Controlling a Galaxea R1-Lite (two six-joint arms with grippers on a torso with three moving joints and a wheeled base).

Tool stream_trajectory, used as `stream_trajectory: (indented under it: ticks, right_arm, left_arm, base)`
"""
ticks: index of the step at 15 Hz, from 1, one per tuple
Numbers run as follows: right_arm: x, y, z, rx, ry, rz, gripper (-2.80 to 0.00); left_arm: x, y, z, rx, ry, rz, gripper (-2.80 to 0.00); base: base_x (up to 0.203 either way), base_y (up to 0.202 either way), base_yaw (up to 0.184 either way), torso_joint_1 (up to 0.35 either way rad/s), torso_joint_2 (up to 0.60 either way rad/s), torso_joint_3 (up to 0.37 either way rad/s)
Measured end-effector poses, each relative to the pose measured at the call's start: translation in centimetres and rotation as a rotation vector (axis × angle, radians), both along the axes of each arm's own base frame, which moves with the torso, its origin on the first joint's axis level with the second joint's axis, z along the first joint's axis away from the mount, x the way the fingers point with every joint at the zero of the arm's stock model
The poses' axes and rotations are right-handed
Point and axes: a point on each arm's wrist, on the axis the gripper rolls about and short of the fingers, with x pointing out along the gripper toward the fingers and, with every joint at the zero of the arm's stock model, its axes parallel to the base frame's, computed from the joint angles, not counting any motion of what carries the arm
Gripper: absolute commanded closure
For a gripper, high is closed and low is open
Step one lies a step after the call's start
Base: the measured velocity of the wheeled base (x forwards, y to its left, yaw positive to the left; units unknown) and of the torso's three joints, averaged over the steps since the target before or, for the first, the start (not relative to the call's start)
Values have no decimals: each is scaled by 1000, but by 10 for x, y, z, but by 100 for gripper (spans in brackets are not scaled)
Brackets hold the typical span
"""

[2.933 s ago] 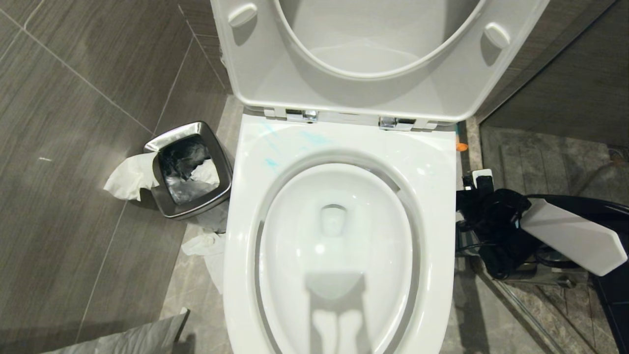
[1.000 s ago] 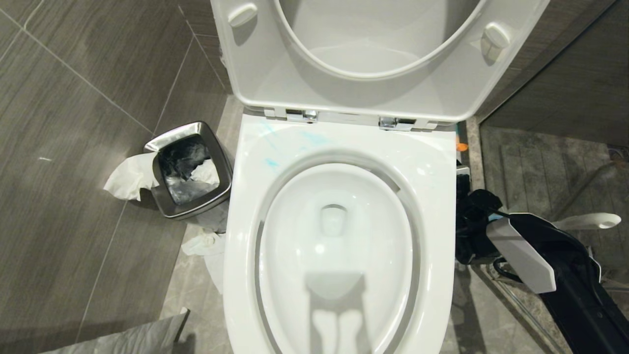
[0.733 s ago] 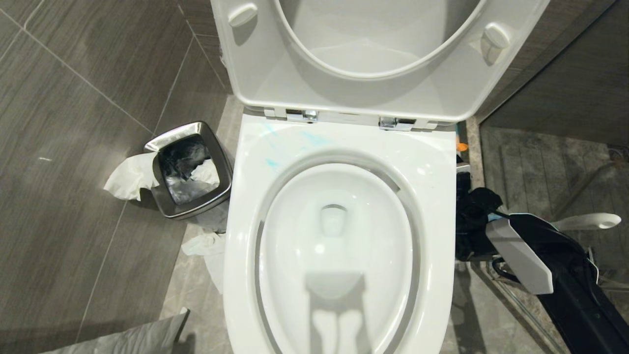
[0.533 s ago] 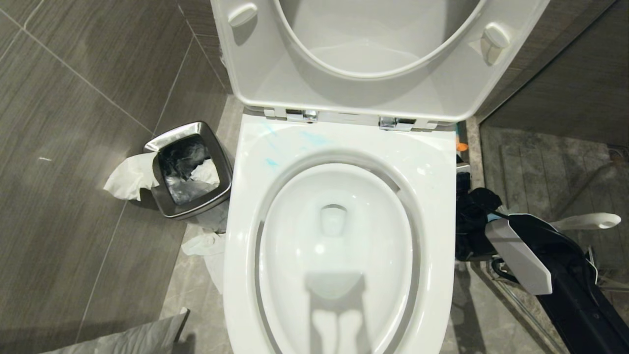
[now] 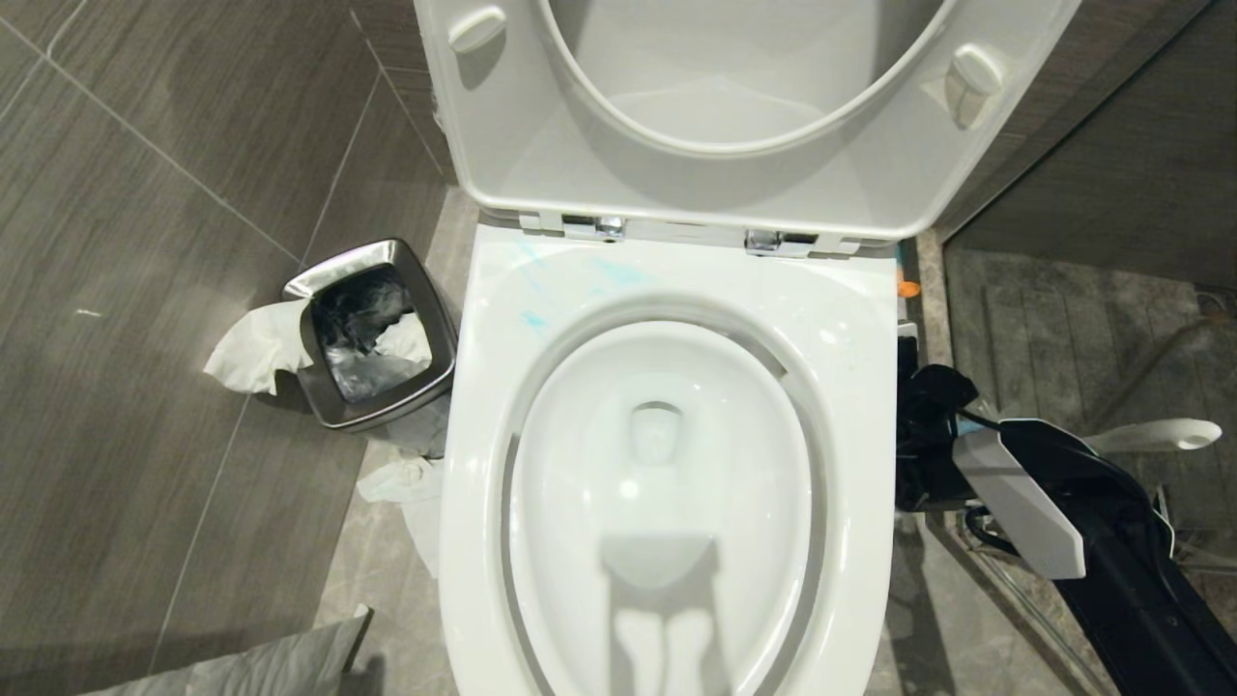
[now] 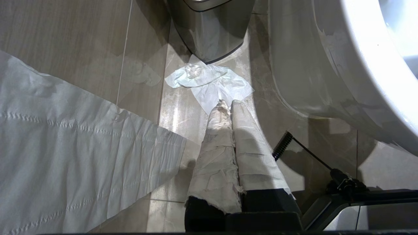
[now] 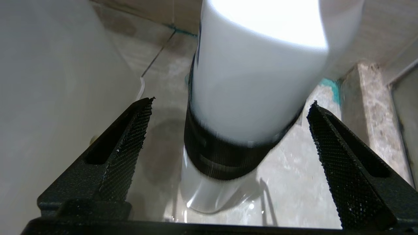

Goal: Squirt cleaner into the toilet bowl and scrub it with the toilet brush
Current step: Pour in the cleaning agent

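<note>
My right gripper (image 7: pixel 228 156) is spread wide around a white holder with a black band (image 7: pixel 241 107), both fingers clear of it, down beside the right flank of the toilet bowl (image 5: pixel 667 290); I think this is the toilet brush's holder, but it is blurred. The toilet brush (image 5: pixel 1155 435) stands in the holder, its oval end pointing up. Turquoise cleaner (image 5: pixel 533 319) streaks the rim's back left corner; my left gripper (image 6: pixel 228 106) is closed over the stone floor (image 6: pixel 183 114).

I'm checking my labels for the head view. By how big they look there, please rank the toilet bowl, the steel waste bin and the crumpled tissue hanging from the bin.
1. toilet bowl
2. steel waste bin
3. crumpled tissue
</note>
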Motion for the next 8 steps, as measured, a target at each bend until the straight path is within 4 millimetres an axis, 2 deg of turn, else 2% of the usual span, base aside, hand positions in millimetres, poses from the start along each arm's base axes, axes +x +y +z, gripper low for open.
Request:
stream_trajectory:
  ticks: [8]
  right_arm:
    - [5,-1,6,0,16,-2,-280]
  left_arm:
    - [0,0,0,-1,0,0,0]
  base:
    - [0,0,0,0,0,0]
